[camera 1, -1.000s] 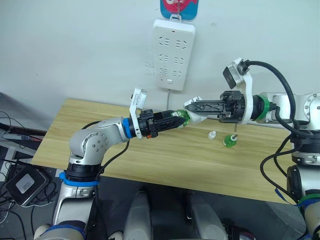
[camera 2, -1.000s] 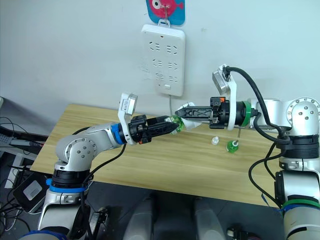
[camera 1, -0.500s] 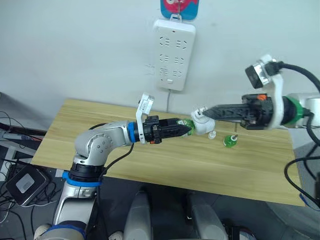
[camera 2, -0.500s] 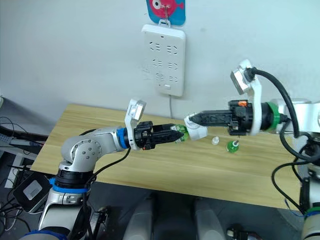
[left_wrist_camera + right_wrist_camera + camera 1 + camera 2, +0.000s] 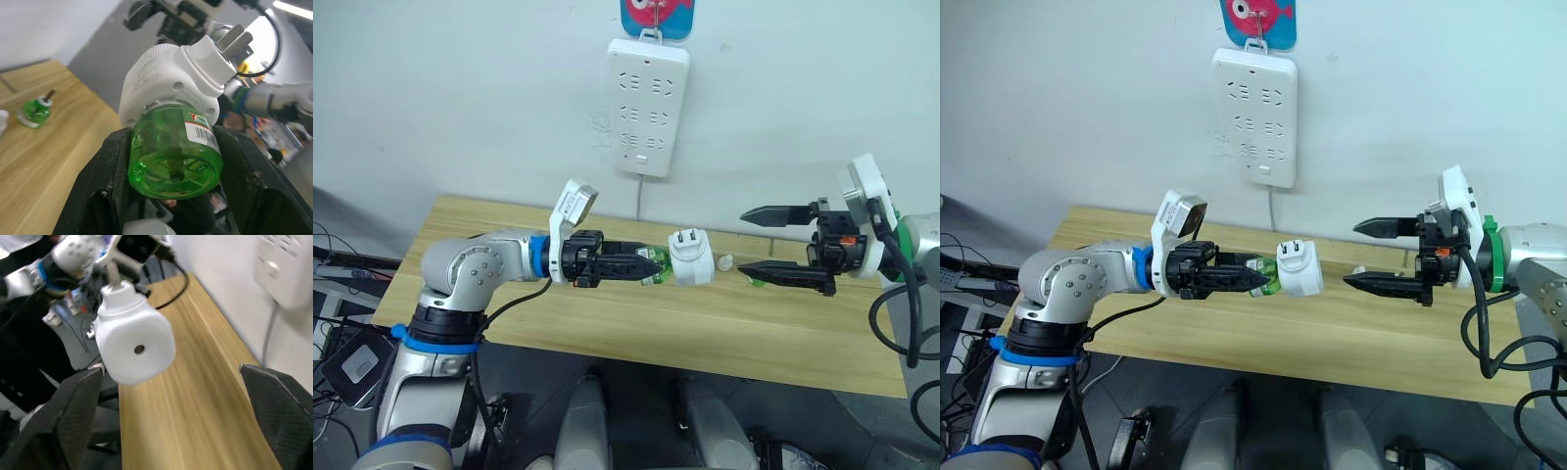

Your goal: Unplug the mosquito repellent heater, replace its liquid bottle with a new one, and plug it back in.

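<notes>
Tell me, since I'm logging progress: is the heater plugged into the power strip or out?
Out: the mosquito repellent heater hangs above the table, its green bottle clamped by the left gripper.

A plain white wall (image 5: 460,88) fills the upper half of the frame. A long white power strip (image 5: 651,106) hangs on it at top centre, under a blue and red fish-shaped hook (image 5: 656,14). The light wooden tabletop (image 5: 636,328) crosses the middle. Dark cables (image 5: 337,250) lie at lower left over grey floor (image 5: 548,392).
</notes>
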Controlling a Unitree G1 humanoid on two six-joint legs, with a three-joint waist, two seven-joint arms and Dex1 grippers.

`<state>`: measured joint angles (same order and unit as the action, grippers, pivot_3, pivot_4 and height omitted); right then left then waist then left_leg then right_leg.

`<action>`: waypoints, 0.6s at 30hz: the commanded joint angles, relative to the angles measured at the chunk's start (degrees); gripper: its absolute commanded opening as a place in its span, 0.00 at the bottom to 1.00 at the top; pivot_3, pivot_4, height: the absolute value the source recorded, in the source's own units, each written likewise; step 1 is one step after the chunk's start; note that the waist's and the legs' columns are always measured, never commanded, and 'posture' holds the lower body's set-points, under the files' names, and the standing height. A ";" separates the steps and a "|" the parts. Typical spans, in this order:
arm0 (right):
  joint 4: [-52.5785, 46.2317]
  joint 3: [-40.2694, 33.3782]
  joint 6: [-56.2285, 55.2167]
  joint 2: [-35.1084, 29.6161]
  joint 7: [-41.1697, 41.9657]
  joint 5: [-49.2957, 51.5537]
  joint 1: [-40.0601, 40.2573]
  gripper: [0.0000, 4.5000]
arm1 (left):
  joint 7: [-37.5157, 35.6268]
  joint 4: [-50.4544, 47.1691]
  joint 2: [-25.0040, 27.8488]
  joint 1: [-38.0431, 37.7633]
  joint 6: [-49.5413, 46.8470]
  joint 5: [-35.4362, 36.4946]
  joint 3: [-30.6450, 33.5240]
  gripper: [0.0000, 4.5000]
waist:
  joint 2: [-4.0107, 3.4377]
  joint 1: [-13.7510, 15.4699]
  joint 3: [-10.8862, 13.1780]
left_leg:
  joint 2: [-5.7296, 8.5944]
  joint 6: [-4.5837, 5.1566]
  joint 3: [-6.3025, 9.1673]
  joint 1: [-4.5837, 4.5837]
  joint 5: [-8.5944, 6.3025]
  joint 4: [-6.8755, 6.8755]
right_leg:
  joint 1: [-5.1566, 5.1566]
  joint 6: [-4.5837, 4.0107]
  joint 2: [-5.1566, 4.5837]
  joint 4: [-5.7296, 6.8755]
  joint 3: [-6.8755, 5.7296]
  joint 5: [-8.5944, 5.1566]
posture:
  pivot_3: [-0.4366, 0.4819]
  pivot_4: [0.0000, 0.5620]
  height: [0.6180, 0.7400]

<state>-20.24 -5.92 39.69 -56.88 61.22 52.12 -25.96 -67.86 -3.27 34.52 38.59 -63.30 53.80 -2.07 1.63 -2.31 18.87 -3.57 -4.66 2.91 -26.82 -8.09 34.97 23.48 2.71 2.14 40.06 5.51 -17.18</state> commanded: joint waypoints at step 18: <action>-6.59 8.89 -8.91 11.42 4.68 -10.33 -5.65 0.96 | -6.47 -0.44 0.68 4.60 -0.93 0.83 -1.86 0.49 | -0.01 0.32 0.00 | 0.01 -0.02 0.13 0.02 0.01 0.08 | 0.01 -0.02 -0.03 0.30 -0.12 0.00 | 0.44 0.48 1.00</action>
<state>-24.61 3.59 32.44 -45.47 65.00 41.73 -30.77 -73.37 -1.68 35.22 42.55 -64.00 53.27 -4.43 1.62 -1.99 18.87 -3.56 -4.68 3.04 -26.80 -8.07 35.05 23.49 2.69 2.12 40.38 5.39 -17.18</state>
